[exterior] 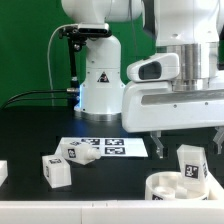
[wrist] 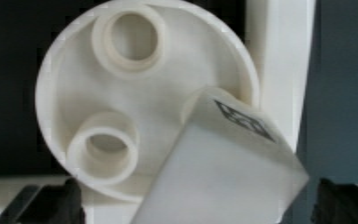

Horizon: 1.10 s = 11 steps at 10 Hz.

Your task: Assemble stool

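Stool seat disc [exterior: 165, 187] sits by the table's camera-side edge, at the exterior view's right. One tagged leg [exterior: 190, 162] stands on it, long axis roughly vertical. Pincer [exterior: 184, 146] is released, jaws wide, directly above and straddling that leg. Spare legs [exterior: 57, 171] lie close together.

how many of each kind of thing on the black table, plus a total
seat disc: 1
legs: 3
marker board: 1
white piece cut off at the exterior view's left edge, kind unclear: 1
total: 6
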Available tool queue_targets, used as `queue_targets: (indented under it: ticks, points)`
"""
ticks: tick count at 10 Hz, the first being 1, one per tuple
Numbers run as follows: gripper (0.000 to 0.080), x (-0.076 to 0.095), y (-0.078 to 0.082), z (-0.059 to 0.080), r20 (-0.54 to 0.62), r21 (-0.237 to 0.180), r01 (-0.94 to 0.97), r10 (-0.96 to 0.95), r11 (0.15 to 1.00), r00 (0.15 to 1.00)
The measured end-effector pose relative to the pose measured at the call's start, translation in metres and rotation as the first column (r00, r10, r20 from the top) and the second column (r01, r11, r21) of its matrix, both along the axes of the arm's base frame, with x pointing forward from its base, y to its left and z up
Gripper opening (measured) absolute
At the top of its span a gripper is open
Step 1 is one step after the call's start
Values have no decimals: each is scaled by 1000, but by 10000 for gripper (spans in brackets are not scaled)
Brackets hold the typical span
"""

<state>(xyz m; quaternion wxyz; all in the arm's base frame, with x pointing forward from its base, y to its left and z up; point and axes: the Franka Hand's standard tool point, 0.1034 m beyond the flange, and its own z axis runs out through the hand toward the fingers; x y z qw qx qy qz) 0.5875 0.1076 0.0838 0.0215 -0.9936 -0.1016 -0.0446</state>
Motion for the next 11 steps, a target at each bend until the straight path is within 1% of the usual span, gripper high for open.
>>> queue_targets:
  ticks: [1,2,3,4,6,7,8,9,10,11]
  points:
    - [649,3,7,5,12,-25,-155,155,988,988]
    - [649,4,8,7,5,-61,-353,354,933,935]
    - [649,6,5,5,-16,-70,-438,438,896,899]
    - [649,6,4,5,-15,-74,-455,456,887,890]
    - [649,7,-1,5,-27,-97,-579,580,809,814]
    - [649,6,0,3,-33,-105,-602,602,792,798]
    - [649,5,4,-3,-39,-109,-619,618,778,785]
    - [649,5,1,-6,-39,-109,-614,613,782,789]
    - [649,5,0,-5,-37,-109,-594,593,797,804]
    - [530,5,0,-6,-37,-108,-577,577,810,816]
